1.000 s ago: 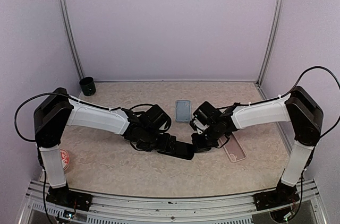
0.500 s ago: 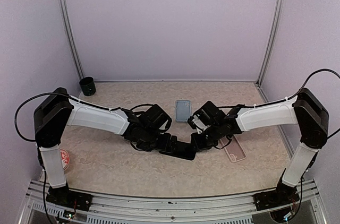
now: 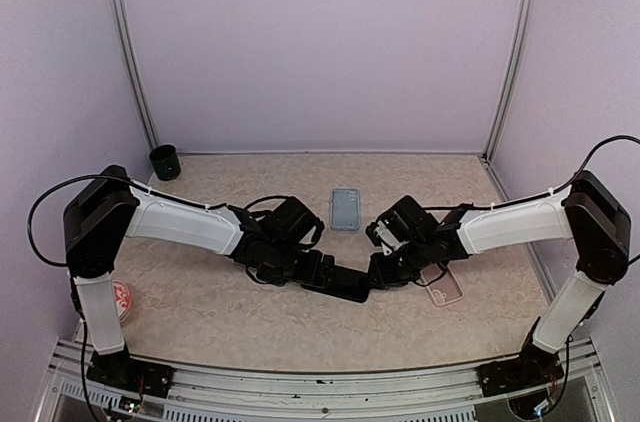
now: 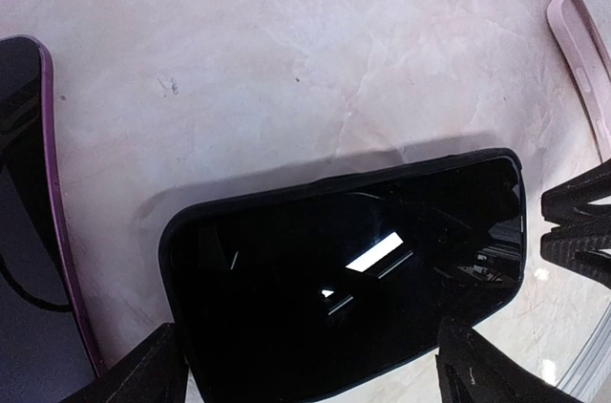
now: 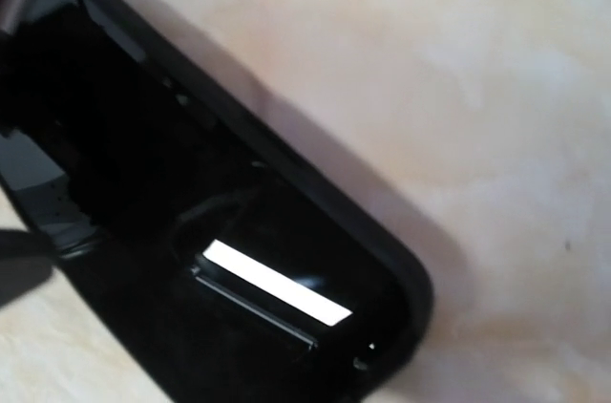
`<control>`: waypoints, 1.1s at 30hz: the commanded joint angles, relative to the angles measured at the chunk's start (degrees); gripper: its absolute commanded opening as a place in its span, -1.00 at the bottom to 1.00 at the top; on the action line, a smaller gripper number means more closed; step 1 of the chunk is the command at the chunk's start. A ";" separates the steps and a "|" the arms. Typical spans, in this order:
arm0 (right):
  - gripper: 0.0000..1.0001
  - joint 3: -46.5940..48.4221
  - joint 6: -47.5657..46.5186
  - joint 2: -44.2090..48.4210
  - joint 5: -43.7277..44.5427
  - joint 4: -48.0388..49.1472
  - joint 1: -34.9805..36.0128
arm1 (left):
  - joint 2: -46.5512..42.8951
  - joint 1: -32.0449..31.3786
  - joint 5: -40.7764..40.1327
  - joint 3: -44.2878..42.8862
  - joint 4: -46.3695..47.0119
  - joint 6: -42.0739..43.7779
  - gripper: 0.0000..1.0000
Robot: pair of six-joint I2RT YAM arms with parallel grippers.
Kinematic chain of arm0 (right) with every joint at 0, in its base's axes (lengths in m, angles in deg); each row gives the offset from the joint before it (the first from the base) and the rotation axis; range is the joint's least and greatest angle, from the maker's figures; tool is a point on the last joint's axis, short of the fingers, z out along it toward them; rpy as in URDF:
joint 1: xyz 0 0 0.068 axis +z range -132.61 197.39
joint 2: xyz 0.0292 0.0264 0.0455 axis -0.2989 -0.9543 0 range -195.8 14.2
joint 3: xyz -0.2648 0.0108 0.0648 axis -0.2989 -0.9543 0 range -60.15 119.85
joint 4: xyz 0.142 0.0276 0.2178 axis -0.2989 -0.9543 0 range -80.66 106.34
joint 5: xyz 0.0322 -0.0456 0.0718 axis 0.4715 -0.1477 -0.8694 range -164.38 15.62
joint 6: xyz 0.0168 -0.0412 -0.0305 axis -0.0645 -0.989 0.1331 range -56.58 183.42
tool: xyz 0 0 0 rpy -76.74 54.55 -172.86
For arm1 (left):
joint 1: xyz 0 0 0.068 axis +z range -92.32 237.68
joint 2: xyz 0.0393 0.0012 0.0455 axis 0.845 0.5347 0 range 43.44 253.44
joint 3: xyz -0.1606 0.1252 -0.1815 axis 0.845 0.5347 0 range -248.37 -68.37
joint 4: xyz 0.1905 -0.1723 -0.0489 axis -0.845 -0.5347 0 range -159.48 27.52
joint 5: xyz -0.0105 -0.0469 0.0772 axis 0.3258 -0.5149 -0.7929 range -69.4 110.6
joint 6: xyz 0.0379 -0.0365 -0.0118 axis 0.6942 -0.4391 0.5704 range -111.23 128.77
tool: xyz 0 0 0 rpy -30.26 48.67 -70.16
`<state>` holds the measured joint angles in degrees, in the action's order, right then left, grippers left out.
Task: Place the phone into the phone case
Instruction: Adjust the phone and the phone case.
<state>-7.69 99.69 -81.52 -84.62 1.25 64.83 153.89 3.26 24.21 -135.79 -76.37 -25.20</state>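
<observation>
Top external: both arms meet mid-surface over the glossy black rectangular phone [image 3: 345, 285], which lies flat on the pale marbled surface [image 3: 230, 327] between the two wrists. Left wrist view: a thick matte black rubbery phone case [image 4: 172, 269] rims the phone all round, so you can read the phone as already sitting in it. Whether every corner is flush, can't tell.

Left fingers [image 4: 134, 379] are spread wide, one by each near corner of the phone, straddling it. Nothing is lifted, and you can't tell if the pads touch the rim. Right fingers [image 4: 584, 201] sit just beside the phone's far end in that view, parted by a slim gap with nothing between them. Right wrist view is too close to help: only screen glare and rim.

Also there: a translucent pink phone case [image 3: 450, 292], partly under the right arm and near the phone, empty as far as it shows. Farther back is a blue-grey flat slab [image 3: 345, 208], phone or case, can't tell.

Step, as a judgement: seating check, insertion looks mostly done. The next move calls for pressing the rim corners down with nearly closed right fingers while the left fingers brace the phone against sliding. Keep the push vertical, since the glossy screen looks slick. Don't lift until all edges look even.
</observation>
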 commanded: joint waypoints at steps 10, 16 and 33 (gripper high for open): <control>-0.57 -3.91 3.72 -1.81 -2.00 5.86 -2.70 | 0.02 0.45 1.81 1.44 1.02 -0.03 0.77; -0.55 -4.43 4.37 -3.30 -3.12 8.76 -4.88 | -0.73 0.45 1.87 2.33 1.56 -0.30 0.77; -1.00 -8.59 3.13 -5.09 -14.32 20.77 -6.67 | -0.60 0.36 2.46 2.65 2.00 -0.37 0.76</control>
<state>-13.56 103.47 -85.70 -94.76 16.96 57.16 153.10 3.74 24.76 -133.96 -73.92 -25.29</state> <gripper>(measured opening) 0.004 0.883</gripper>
